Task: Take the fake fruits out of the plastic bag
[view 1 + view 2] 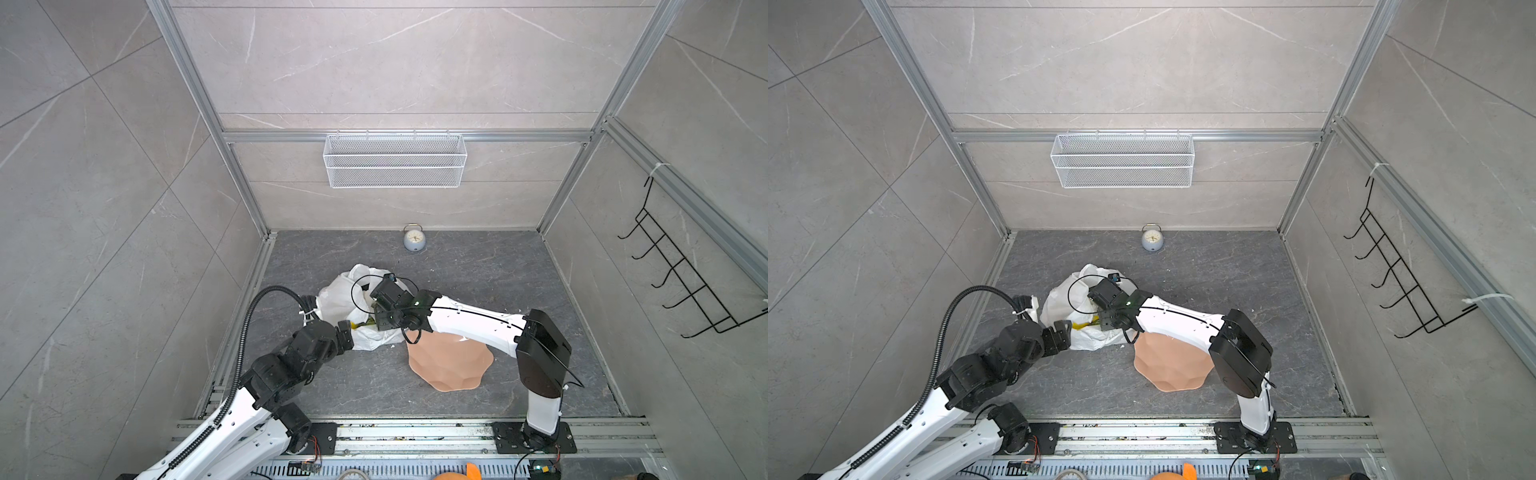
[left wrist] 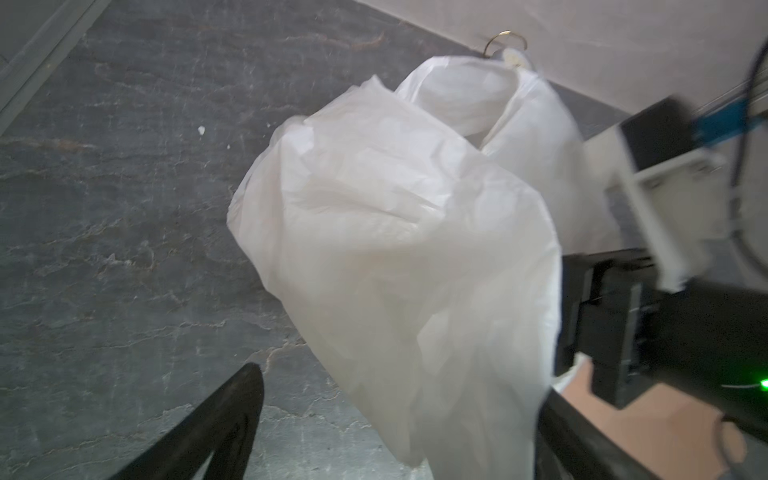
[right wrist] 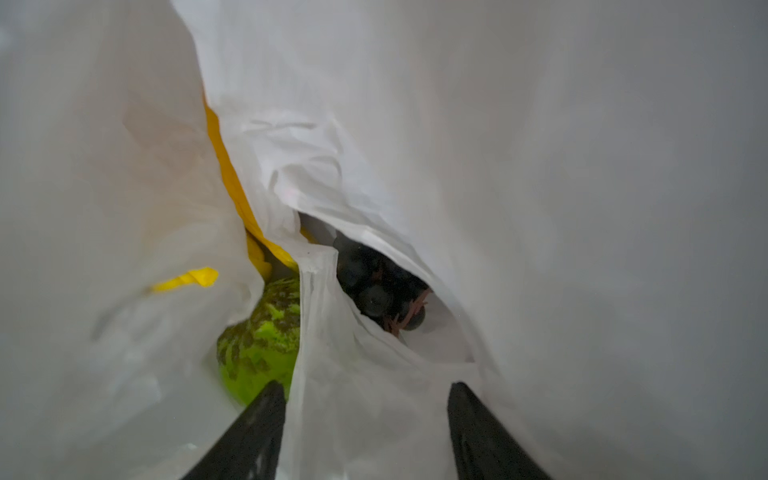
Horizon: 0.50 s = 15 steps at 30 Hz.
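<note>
A large crinkled thin white plastic carrier bag (image 1: 338,296) lies on the dark grey stone-patterned table (image 1: 478,270), left of centre in both top views. The right end effector (image 3: 366,384) reaches into the bag's mouth, its two black fingers spread apart with a loose ridge of plastic between them and nothing pinched. The fake fruits are inside the bag, just ahead of those fingers: a bright green mottled round plastic fruit (image 3: 262,345), a dark purple plastic grape bunch (image 3: 374,282) half under a fold, and yellow plastic bananas (image 3: 232,178) along the bag wall. The left end effector (image 2: 399,384) sits at the bag's near edge, fingers spread wide, a sagging fold of bag between them. A peach-pink scalloped bowl (image 1: 449,361) sits just beside the bag. A small round grey alarm clock (image 1: 414,240) stands at the back wall.
</note>
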Each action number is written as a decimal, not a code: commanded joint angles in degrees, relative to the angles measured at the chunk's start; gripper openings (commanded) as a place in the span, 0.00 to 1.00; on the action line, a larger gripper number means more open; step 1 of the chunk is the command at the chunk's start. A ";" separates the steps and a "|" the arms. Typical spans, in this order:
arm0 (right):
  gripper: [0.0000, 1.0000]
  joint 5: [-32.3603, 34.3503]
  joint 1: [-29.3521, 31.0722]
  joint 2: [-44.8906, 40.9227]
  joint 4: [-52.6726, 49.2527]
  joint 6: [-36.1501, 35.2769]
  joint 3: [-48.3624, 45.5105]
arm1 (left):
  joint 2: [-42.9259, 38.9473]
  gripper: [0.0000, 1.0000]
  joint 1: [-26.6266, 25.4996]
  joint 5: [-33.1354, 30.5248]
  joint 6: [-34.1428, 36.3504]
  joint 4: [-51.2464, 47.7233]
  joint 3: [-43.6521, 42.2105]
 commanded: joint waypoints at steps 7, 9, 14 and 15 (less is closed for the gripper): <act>0.64 1.57 0.45 -4.53 7.76 2.31 -5.71 | 9.92 0.96 0.64 3.03 5.76 -7.82 18.36; 0.64 1.55 0.58 -4.82 8.96 3.07 -6.63 | 13.59 0.97 2.87 3.46 4.72 -9.07 20.19; 0.64 1.61 1.21 -6.95 12.97 3.73 -9.76 | 24.15 0.98 9.58 12.25 6.04 -6.70 23.45; 0.64 1.78 1.33 -7.12 13.16 3.75 -9.99 | 26.81 0.98 10.13 13.54 6.33 -7.20 24.83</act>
